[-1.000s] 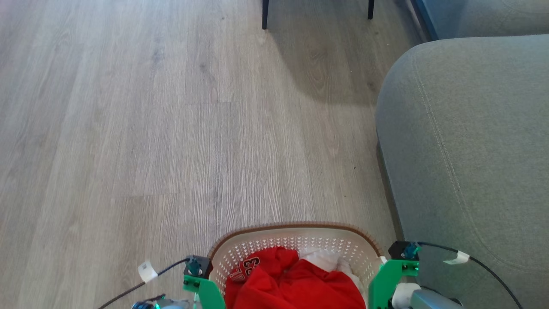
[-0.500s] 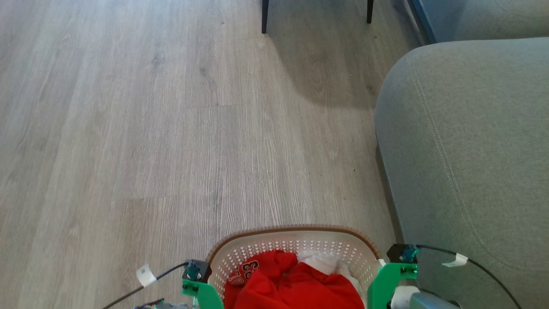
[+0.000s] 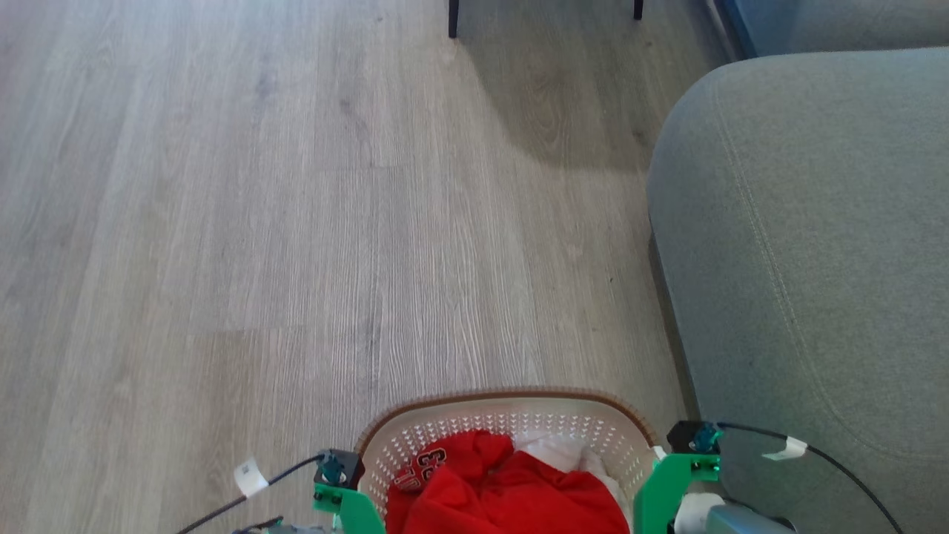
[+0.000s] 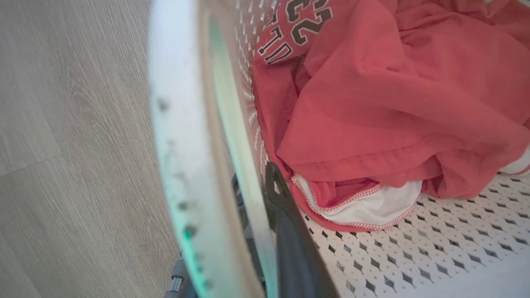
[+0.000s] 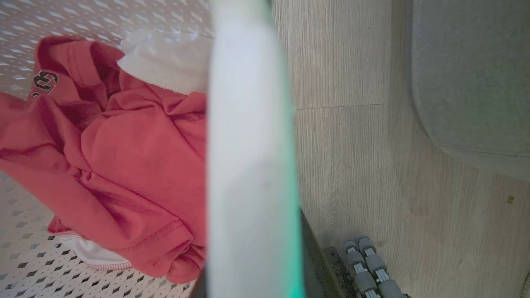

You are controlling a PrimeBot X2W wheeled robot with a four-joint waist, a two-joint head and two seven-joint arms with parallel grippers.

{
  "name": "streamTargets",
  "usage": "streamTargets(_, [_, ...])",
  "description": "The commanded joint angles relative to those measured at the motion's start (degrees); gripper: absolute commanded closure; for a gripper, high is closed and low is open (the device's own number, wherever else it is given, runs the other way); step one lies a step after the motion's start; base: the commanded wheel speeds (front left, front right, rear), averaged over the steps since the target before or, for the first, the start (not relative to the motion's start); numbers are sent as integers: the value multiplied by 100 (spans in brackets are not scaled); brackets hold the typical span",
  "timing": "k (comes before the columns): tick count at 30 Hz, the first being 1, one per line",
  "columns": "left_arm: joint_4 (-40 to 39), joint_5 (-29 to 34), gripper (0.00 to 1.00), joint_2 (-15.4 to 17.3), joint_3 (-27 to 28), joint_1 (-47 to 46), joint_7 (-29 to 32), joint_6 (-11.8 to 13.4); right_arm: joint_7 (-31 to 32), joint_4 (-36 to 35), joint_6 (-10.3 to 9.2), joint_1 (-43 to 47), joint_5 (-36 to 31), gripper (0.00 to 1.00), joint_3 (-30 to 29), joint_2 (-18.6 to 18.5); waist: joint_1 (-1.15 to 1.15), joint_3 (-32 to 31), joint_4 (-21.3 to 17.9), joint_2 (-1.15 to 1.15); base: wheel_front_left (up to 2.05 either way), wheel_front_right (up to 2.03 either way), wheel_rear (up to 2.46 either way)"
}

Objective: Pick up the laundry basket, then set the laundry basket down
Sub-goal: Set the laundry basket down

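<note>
The laundry basket (image 3: 511, 397), cream-white with perforated walls and a brown rim, sits at the bottom centre of the head view between both arms' green wrist mounts. It holds a red jersey (image 3: 511, 489) and a white garment (image 3: 563, 449). My left gripper (image 4: 256, 198) is shut on the basket's left white handle (image 4: 178, 145), with one dark finger (image 4: 290, 244) inside the wall. My right gripper (image 5: 252, 273) is shut on the right white handle (image 5: 248, 145), with a dark finger (image 5: 316, 260) on the outer side. Whether the basket touches the floor I cannot tell.
A grey sofa (image 3: 815, 259) stands close on the right, almost beside the basket. Two dark chair legs (image 3: 453, 18) stand at the far top. Wood floor (image 3: 259, 222) stretches ahead and to the left. Grey rollers (image 5: 368, 265) show low on the floor.
The whole head picture has shifted slightly, so the camera moved. The basket and both grippers keep their places relative to each other, and both grips are unchanged.
</note>
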Motion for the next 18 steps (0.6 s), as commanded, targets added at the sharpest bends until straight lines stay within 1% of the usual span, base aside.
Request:
streamTargets(1, [3,-20,100,193,65,-279,-84,43,-87,-38,-9,-280,29,100,81,-63,0,60,-8,0,0,0,0])
streamTargets(9, [10,-41,100,193,48,-569,-177,72,-183,-9,-9,-610,130,100,184,-63,0,468,-22,0,0,0,0])
streamTargets(18, [28,-9,100,193,51,-1298,-383,106,-353,82,-9,-1372,107,100,292,-63,0,1446,23,0,0,0,0])
